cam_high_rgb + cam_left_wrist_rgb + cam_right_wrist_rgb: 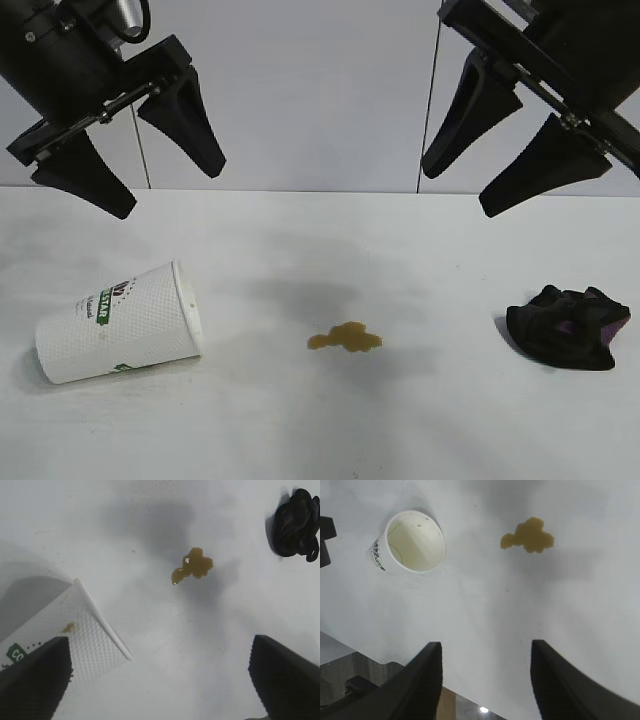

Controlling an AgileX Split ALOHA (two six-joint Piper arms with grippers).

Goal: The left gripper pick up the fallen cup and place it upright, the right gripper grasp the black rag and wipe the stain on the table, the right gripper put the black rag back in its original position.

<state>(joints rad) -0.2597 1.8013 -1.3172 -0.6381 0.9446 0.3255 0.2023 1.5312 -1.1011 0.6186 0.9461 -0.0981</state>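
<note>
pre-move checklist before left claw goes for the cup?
1. Cup on its side, mouth toward the stain: ok, not yet picked.
2. Left claw open and empty, above the table: ok.
3. Space around the cup free: ok.
4. Right claw open, raised clear: ok.
5. Black rag untouched, apart from the stain: ok.
6. Liquid left inside the cup: next to none.

The outside camera is sitting low and close, looking out over the table (300,440) from the arms' own side. Each wrist camera is looking down past its own fingers. All three are seeing the stain (345,339) and the cup (115,325); the rag (565,325) is missing from the right one.
</note>
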